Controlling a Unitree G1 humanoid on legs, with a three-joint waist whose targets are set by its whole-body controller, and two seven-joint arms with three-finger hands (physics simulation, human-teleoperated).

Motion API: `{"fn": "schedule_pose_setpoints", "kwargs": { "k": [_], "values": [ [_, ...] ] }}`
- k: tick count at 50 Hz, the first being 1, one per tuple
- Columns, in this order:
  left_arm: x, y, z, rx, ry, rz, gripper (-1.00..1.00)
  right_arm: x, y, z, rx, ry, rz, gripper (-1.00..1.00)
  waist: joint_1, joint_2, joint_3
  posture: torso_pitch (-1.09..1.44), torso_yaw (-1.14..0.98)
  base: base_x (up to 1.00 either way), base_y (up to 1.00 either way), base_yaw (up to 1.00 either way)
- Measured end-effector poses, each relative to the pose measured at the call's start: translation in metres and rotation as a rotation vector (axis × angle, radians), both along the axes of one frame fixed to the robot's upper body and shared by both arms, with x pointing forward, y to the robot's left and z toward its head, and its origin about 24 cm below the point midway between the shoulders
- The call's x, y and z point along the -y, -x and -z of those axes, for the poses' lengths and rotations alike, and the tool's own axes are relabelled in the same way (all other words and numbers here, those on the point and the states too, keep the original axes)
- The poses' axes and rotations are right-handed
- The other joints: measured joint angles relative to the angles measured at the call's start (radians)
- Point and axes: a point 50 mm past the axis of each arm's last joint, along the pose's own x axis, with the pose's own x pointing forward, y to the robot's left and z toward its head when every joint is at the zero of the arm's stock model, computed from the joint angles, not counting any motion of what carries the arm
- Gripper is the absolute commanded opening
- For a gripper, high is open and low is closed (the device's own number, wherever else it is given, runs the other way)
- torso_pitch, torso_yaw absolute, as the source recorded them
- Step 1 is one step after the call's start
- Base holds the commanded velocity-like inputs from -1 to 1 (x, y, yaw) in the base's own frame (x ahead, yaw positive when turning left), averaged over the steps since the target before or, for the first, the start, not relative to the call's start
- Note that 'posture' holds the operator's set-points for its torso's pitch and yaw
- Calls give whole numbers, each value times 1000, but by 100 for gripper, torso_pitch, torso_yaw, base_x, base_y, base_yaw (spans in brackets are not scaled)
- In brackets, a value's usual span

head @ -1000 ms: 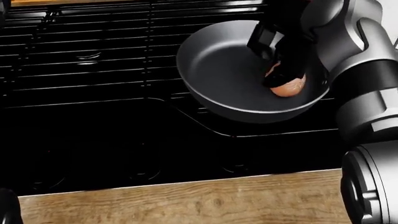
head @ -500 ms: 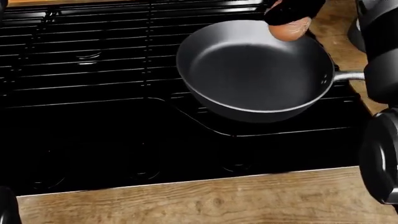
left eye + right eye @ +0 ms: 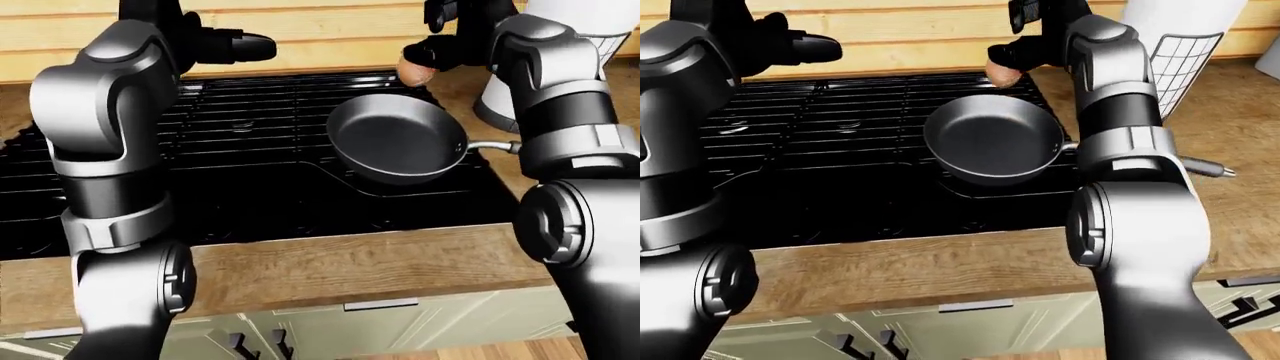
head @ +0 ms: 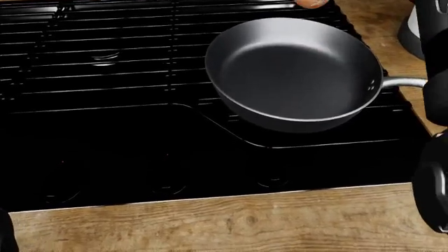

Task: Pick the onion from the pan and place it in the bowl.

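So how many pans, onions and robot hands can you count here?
Pans: 1, the pan on the stove.
Onions: 1, the onion held above the pan's top edge.
Robot hands: 2, the right hand gripping the onion and the left hand empty.
Total: 4

My views are evenly, softly lit and sharp throughout, with pale highlights glinting on the stove grates (image 4: pixel 105 55) and pan (image 4: pixel 298 73) rim below my right hand (image 3: pixel 435 52), while the black cooktop swallows nearly all detail.
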Motion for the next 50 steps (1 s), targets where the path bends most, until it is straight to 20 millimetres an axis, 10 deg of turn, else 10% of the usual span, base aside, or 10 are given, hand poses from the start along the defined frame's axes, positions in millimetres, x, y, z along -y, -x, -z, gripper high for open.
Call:
{"fn": "schedule_pose_setpoints", "kwargs": {
  "k": [6, 15, 22, 28, 37, 42, 50],
  "values": [
    [2, -1, 2, -12, -2, 3, 100, 3, 1, -1, 14, 5, 10, -100, 0, -2, -1, 0, 0, 0, 2, 0],
    [9, 2, -6, 22, -10, 30, 100, 12, 4, -8, 27, 20, 37, -100, 5, -16, -61, 0, 0, 0, 35, 0],
    [7, 3, -7, 24, -8, 20, 100, 9, 5, -11, 41, 25, 19, -100, -4, 72, -31, 0, 0, 0, 41, 0],
    [0, -1, 3, -24, -1, -14, 100, 4, 0, 9, -40, 29, -4, -100, 0, 39, -21, 0, 0, 0, 30, 0],
    [3, 3, -7, 19, -3, -2, 100, 3, 5, -13, 44, 40, -11, -100, -10, -9, -34, 0, 0, 0, 21, 0],
    [4, 4, -10, 28, -3, 1, 100, 3, 4, -11, 31, 46, -12, -100, -12, -68, -33, 0, 0, 0, 28, 0],
    [9, 2, -3, -1, -7, 24, 100, 10, 4, -2, -8, 49, 14, -100, -4, -19, -32, 0, 0, 0, 35, 0]
  ]
}}
